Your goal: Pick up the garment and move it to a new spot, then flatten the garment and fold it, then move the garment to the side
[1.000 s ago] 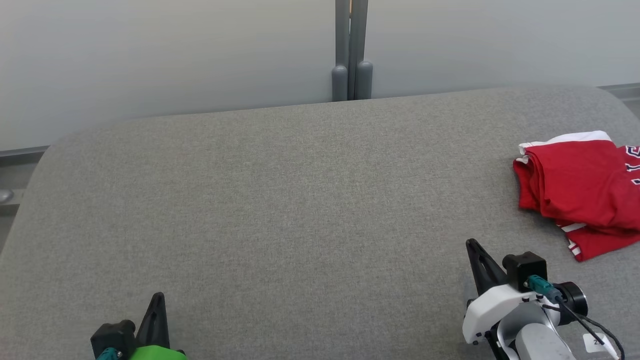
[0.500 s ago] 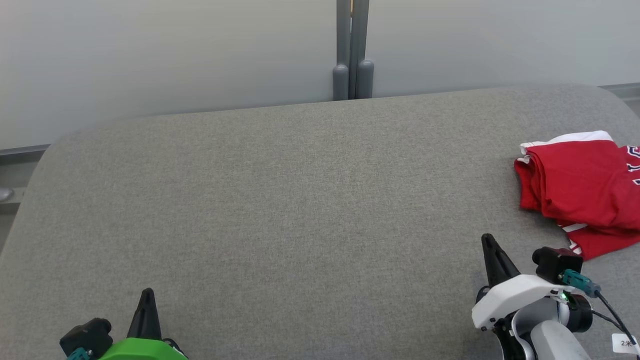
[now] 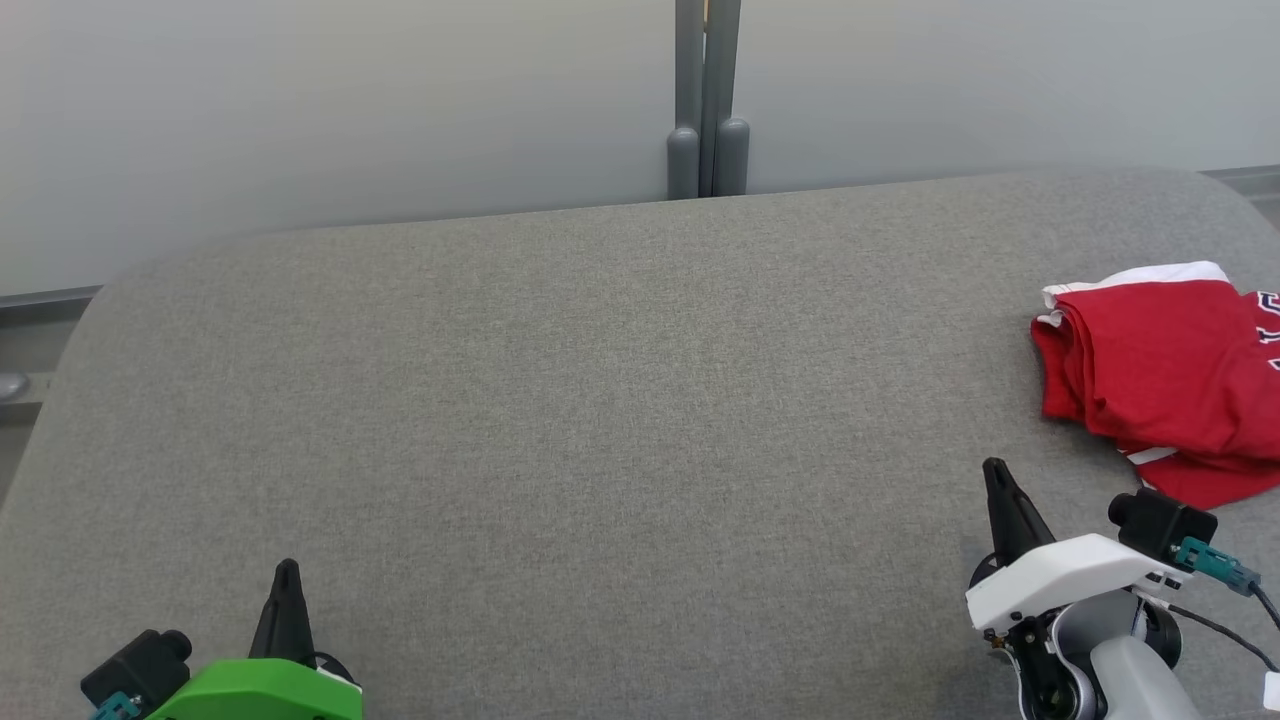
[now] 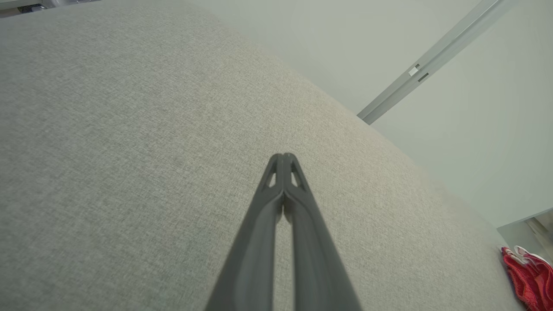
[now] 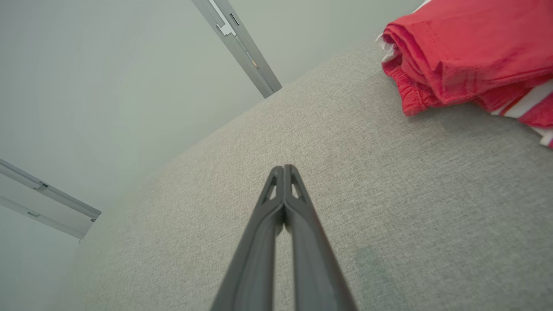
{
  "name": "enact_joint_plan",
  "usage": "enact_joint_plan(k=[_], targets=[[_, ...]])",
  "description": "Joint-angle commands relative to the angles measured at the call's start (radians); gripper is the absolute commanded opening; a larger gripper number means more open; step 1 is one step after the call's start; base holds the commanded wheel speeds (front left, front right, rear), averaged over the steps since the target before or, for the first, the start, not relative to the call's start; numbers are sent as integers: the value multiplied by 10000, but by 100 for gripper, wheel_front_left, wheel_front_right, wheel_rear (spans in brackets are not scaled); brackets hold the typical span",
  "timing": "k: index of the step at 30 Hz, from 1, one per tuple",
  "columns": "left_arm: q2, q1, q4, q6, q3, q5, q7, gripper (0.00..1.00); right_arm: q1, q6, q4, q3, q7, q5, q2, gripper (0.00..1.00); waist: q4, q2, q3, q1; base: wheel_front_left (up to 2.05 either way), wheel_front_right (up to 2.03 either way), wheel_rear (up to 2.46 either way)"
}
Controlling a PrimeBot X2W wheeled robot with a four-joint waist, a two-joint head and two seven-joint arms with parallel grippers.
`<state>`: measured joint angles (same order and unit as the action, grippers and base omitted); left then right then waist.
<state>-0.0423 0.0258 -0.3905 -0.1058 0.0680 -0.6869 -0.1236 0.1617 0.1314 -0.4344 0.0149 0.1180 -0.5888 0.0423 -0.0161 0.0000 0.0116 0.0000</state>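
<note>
The garment (image 3: 1160,385) is a folded red shirt with white trim. It lies at the right edge of the grey padded table (image 3: 600,400) and also appears at the upper right of the right wrist view (image 5: 466,52) and as a red scrap at the lower right of the left wrist view (image 4: 529,276). My right gripper (image 3: 995,472) is shut and holds nothing, a little left of and nearer than the shirt. In the right wrist view its fingertips (image 5: 284,169) press together above bare fabric. My left gripper (image 3: 287,570) is shut and holds nothing at the near left, its fingertips (image 4: 283,156) closed over the table.
A grey post (image 3: 705,100) stands against the pale wall behind the table's far edge. The table's rounded corners fall away at the far left and far right. Bare grey fabric spreads between the two grippers.
Both grippers have risen a little. The right one also shifted right, and the left one shifted left. The garment lies as before.
</note>
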Motion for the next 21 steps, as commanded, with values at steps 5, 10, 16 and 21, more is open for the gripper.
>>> enact_joint_plan(k=[5, 10, 16, 21], targets=[[-57, 364, 283, -61, 85, -908, 213, 0, 17, -3, 337, 126, -235, -1030, 49, 0, 9, 0, -8, 0, 0, 0, 0], [-62, 422, 377, -83, 114, -1590, 387, 0, -27, -3, 466, 205, -406, -1780, 54, 0, 18, 0, -17, 0, 0, 0, 0], [-67, 470, 490, -95, 145, -2367, 587, 0, -75, -3, 611, 290, -607, -2635, 59, 0, 28, 0, -26, 0, 0, 0, 0], [-70, 501, 564, -105, 162, -2850, 709, 0, -109, -4, 703, 345, -734, -3169, 62, 0, 35, 0, -33, 0, 0, 0, 0]])
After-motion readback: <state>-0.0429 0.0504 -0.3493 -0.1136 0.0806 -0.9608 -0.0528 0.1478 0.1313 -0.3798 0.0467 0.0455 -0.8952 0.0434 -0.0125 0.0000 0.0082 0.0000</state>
